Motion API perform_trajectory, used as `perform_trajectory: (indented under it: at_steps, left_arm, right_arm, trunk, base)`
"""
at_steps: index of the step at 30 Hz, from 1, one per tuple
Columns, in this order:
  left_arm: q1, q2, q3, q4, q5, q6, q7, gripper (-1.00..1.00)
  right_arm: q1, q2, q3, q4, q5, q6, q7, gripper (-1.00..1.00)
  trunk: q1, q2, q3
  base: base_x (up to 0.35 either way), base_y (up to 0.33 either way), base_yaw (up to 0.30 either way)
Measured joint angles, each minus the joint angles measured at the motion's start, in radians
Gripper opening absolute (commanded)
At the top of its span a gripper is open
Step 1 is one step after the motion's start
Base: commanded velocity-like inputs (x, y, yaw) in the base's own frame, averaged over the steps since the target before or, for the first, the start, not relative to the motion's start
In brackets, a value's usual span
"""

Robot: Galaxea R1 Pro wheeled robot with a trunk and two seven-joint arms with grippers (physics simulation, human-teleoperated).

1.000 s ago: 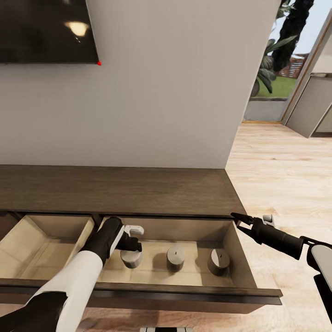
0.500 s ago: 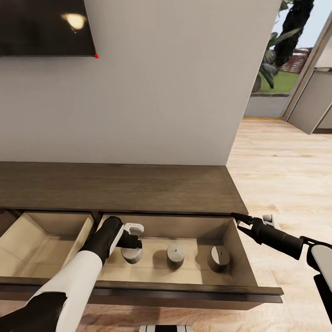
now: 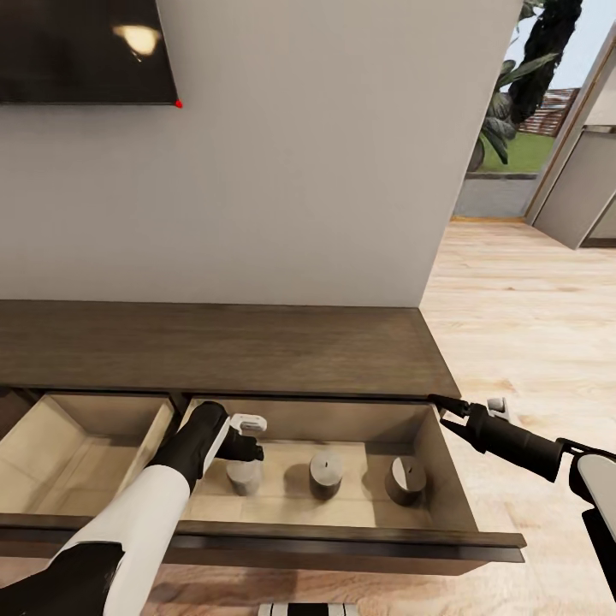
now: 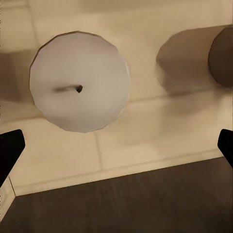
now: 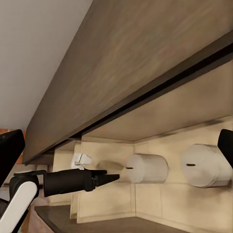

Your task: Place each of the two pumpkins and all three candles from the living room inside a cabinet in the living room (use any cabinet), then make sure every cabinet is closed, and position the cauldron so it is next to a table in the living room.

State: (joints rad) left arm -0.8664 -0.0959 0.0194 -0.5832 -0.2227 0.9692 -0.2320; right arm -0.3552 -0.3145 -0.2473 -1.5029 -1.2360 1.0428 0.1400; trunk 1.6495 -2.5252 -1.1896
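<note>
Three grey cylindrical candles (image 3: 326, 476) upright in open pale-lined drawer of dark-brown wooden cabinet (image 3: 257, 349). Left gripper (image 3: 245, 438) spread wide above leftmost candle (image 4: 79, 88), not touching. Right gripper (image 3: 447, 411) by drawer corner, state unclear. Candle step looks done; next: lift clear, fetch pumpkins.

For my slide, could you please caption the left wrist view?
Open left gripper hovering above a pale candle standing on the cabinet drawer floor.

3 candles (image 3: 326, 476) in cabinet (image 3: 257, 346) drawer
</note>
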Motion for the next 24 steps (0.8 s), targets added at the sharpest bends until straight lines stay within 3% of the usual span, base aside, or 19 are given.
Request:
perform_trajectory:
  at_steps: [4, 10, 15, 24]
  left_arm:
    - [0.0, 0.0, 0.0, 0.0, 0.0, 0.001, 0.0, 1.0]
    - [-0.001, -0.002, 0.001, 0.002, -0.002, 0.011, 0.0, 1.0]
    - [-0.003, -0.005, 0.002, 0.007, 0.0, 0.031, 0.036, 1.0]
    - [-0.005, -0.006, 0.003, 0.009, 0.009, 0.037, 0.053, 1.0]
  right_arm:
    - [0.0, 0.0, 0.0, 0.001, 0.0, 0.0, 0.0, 1.0]
    - [0.0, 0.0, 0.0, 0.0, -0.001, 0.0, 0.0, 1.0]
    - [0.001, 0.0, 0.0, 0.0, -0.001, 0.0, 0.0, 1.0]
    - [0.001, 0.0, 0.0, -0.001, -0.001, 0.0, 0.0, 1.0]
  trunk:
    - [0.0, 0.0, 0.0]
    - [-0.003, 0.001, 0.023]
    - [-0.005, 0.002, 0.042]
    - [-0.009, 0.005, 0.077]
  base:
    - [0.0, 0.0, 0.0]
    - [0.0, 0.0, 0.0]
    - [-0.002, 0.0, 0.0]
    - [-0.114, 0.0, 0.0]
